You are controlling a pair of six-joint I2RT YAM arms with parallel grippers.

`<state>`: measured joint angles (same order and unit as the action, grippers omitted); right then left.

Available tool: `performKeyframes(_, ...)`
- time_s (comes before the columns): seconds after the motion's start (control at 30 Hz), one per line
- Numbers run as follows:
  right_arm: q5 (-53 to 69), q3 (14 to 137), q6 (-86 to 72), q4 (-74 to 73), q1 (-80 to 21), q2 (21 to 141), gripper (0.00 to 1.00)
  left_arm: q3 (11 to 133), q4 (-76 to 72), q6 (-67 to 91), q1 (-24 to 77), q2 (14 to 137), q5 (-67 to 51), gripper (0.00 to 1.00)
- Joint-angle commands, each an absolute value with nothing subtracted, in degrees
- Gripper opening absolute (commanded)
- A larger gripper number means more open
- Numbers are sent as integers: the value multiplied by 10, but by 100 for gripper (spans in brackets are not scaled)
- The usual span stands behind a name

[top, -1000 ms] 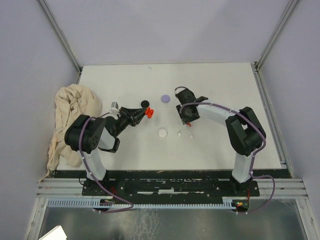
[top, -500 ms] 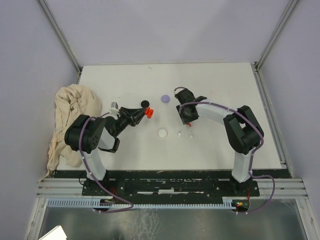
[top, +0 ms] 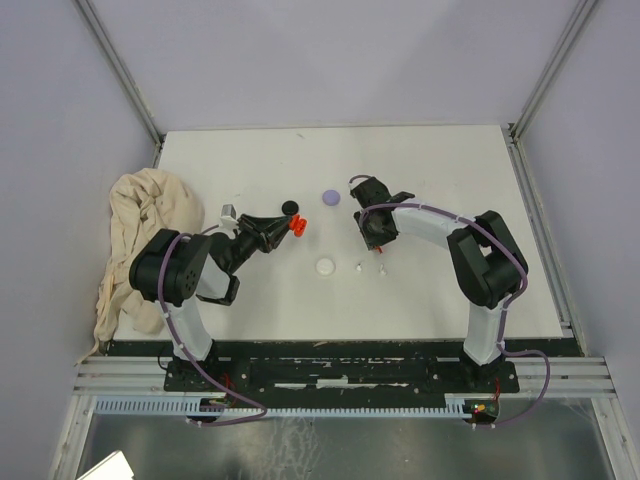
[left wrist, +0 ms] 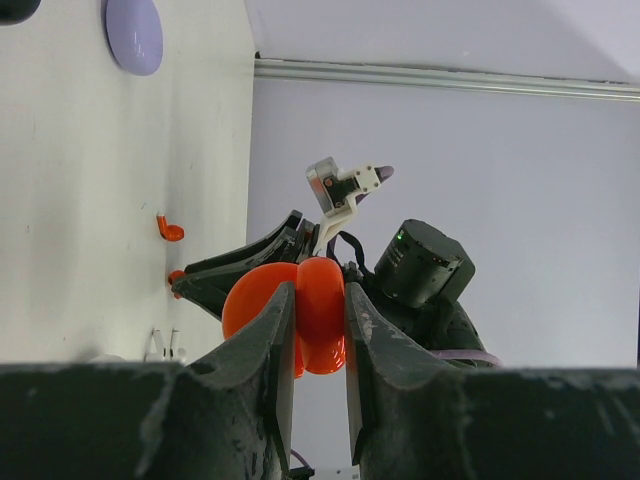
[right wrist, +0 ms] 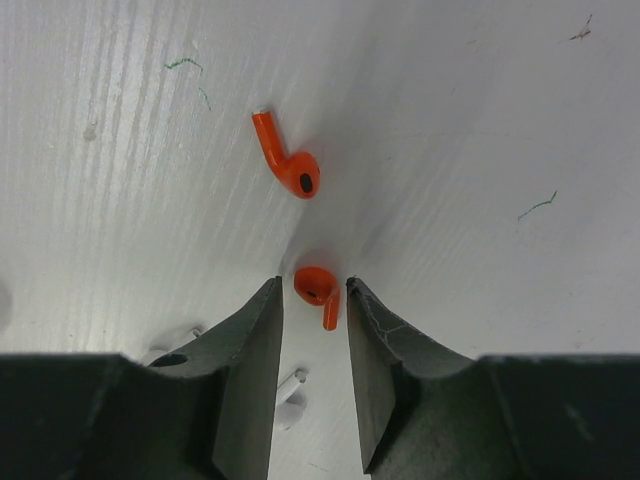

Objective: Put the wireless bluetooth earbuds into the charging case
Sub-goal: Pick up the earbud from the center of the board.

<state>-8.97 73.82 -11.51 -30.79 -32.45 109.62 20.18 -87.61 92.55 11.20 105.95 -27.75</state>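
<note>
A crumpled beige cloth (top: pixel 140 235) is lying heaped at the left edge of the white table (top: pixel 450 170), with a loose end trailing toward the near left corner. Small green pen marks (right wrist: pixel 185 63) are showing on the tabletop. A metal rail (top: pixel 340 378) is running along the near edge.

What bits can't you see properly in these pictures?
- Left wrist view: inside of the red case, hidden by the left gripper clamping it.
- Right wrist view: white earbuds, partly behind the right gripper.
- Top view: red earbuds, tiny and under the right gripper.
</note>
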Motion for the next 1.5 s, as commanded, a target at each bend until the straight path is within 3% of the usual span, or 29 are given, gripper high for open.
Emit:
performKeyframes(0.0,-83,758,-112,-307,-321,1103,39,199,-991,941,107,1061,-289,3)
performKeyframes(0.47,-76,759,-111,-309,-319,1111,34,198,-991,941,106,1060,-291,3)
performKeyframes(0.67,-82,760,-110,-310,-318,1108,23,198,-991,941,105,1060,-292,3)
performKeyframes(0.87,-90,758,-104,-308,-318,1098,19,197,-991,941,105,1059,-292,3)
performKeyframes(1.17,-67,680,-87,-194,-319,975,14,198,-991,943,105,1054,-296,3)
performKeyframes(1.47,66,553,-69,16,-323,819,10,210,-990,953,107,1051,-318,3)
